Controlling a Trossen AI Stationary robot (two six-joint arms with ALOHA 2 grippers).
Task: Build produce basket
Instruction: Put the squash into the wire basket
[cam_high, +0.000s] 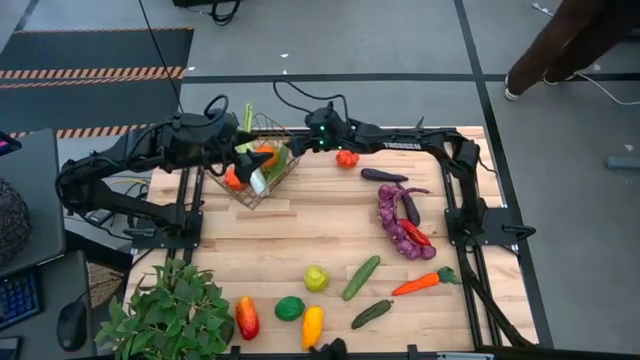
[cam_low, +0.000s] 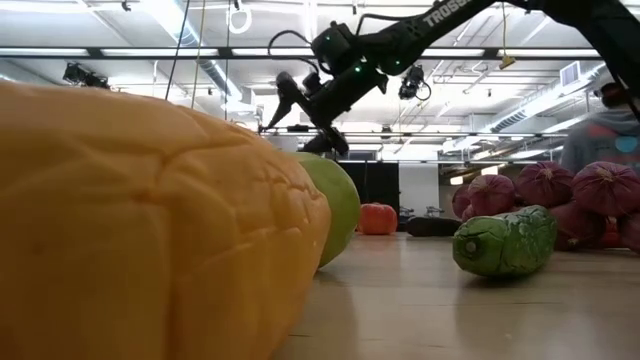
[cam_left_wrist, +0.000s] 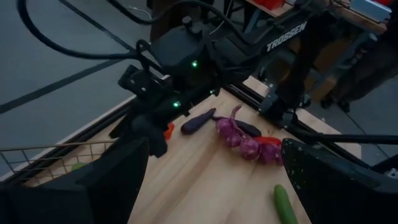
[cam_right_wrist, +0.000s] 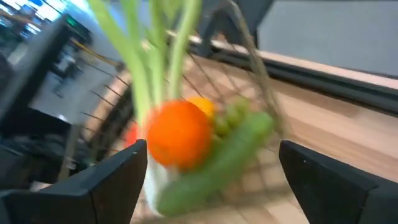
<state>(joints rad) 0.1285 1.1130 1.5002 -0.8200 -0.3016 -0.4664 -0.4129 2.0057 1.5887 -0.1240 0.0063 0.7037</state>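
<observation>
Right claw (cam_right_wrist: 208, 177) spread open over basket (cam_high: 262, 165), apparently just releasing produce; left claw (cam_left_wrist: 211, 186) open too. Next: fetching tomato (cam_high: 346, 158) at three o'clock.

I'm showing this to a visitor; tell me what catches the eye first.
Both dark arms meet over the wire basket at the table's far left edge, already stuffed with celery, an orange piece and a green vegetable. The right gripper hangs just above it, jaws open. To the right, a string of purple onions curves across the wood, and a leafy plant fills the near left corner.
</observation>
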